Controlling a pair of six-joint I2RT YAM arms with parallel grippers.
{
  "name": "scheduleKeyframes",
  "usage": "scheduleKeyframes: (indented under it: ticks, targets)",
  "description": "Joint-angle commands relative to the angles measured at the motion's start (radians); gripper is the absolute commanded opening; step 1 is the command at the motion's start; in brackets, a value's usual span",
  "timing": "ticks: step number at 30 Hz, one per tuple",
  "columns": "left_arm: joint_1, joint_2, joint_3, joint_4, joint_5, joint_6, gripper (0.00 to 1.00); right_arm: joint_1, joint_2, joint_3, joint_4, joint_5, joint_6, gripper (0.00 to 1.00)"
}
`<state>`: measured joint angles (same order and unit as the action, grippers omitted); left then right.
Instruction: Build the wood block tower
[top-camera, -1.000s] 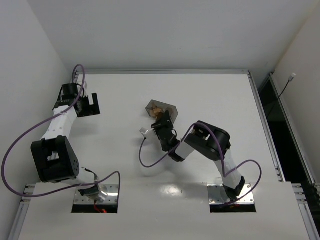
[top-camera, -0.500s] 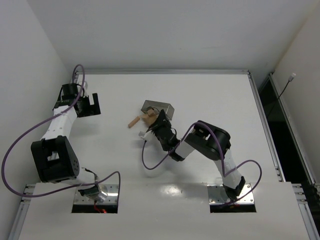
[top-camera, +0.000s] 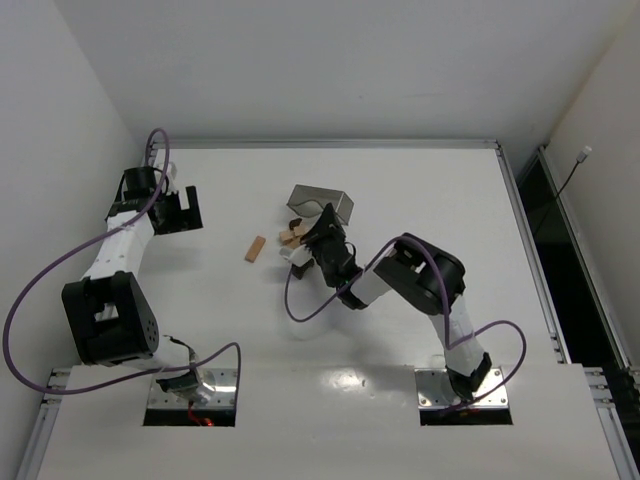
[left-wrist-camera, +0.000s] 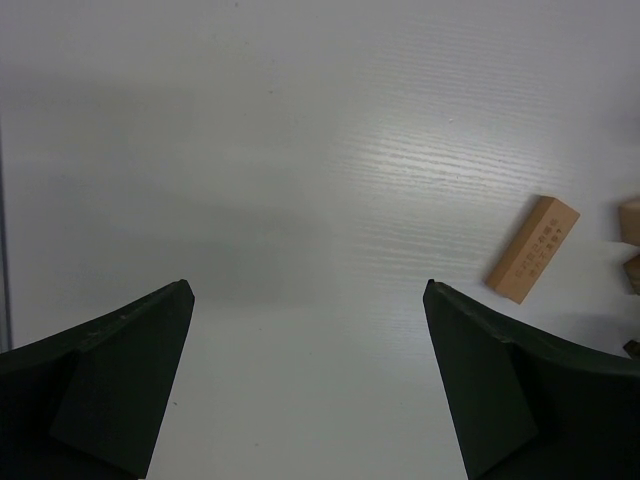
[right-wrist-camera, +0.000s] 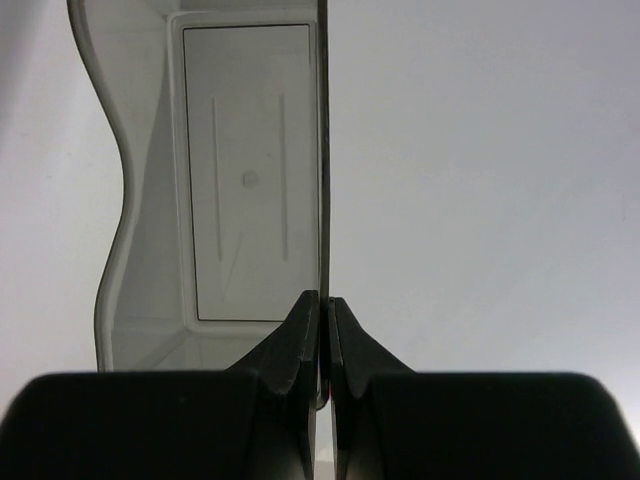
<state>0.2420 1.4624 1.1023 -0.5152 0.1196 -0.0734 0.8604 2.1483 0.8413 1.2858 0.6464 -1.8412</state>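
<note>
White table (top-camera: 420, 180), bare over most of its top, both arms bolted at the near edge. Left arm reaches up the left side; left gripper (top-camera: 176, 214) hangs over bare surface with jaws spread wide, nothing between them. Right arm bends in toward the centre; right gripper (right-wrist-camera: 322, 303) is pinched tight on one thin wall of the grey translucent tray (right-wrist-camera: 250, 170). From the wrist view the tray looks empty inside; from overhead it sits tipped, and I cannot tell whether it touches the table. The wood blocks lie loose just left of it: a small cluster (top-camera: 290, 237) right beside the right gripper, pieces too small to count, and one tan bar (left-wrist-camera: 533, 249) lying flat a little further left, apart from the cluster, between the two grippers. No tower stands. Judgement: the step in hand is clearing the tray out of the way with the pieces spilled. Next move likely calls for parking the tray well clear, releasing it, then picking a light piece as the base.
</note>
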Motion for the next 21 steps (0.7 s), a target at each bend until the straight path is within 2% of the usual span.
scheduleKeyframes:
  ticks: [1, 6, 11, 14, 15, 16, 17, 18, 19, 21]
  targets:
    - [0.011, -0.002, 0.027, 0.007, 0.018, -0.019, 1.00, -0.032, -0.013, 0.065, 0.530, 0.001, -0.036, 0.00]
    - [0.011, -0.011, 0.027, -0.002, 0.028, -0.019, 1.00, -0.080, -0.002, 0.133, 0.530, 0.036, -0.046, 0.00]
    - [0.011, -0.020, 0.018, -0.002, 0.028, -0.019, 1.00, -0.104, -0.034, 0.196, 0.517, 0.166, -0.014, 0.00]
    - [0.011, -0.011, 0.018, -0.002, 0.038, -0.028, 1.00, -0.104, -0.151, 0.241, 0.246, 0.362, 0.133, 0.00]
    - [0.011, -0.011, 0.030, -0.002, 0.038, -0.028, 1.00, -0.115, -0.192, 0.260, -0.119, 0.468, 0.365, 0.00]
    - [0.011, -0.011, 0.030, -0.002, 0.052, -0.037, 1.00, -0.115, -0.287, 0.319, -0.404, 0.487, 0.545, 0.00]
    - [0.011, 0.001, 0.039, -0.002, 0.052, -0.037, 1.00, -0.139, -0.321, 0.379, -0.730, 0.470, 0.776, 0.00]
    - [0.011, 0.001, 0.048, -0.002, 0.061, -0.037, 1.00, -0.158, -0.330, 0.465, -1.062, 0.364, 1.228, 0.00]
    - [0.011, 0.001, 0.048, -0.002, 0.061, -0.037, 1.00, -0.179, -0.318, 0.634, -1.522, 0.299, 1.396, 0.00]
    - [0.011, 0.010, 0.048, -0.002, 0.074, -0.037, 1.00, -0.240, -0.271, 0.709, -1.699, 0.215, 1.607, 0.00]
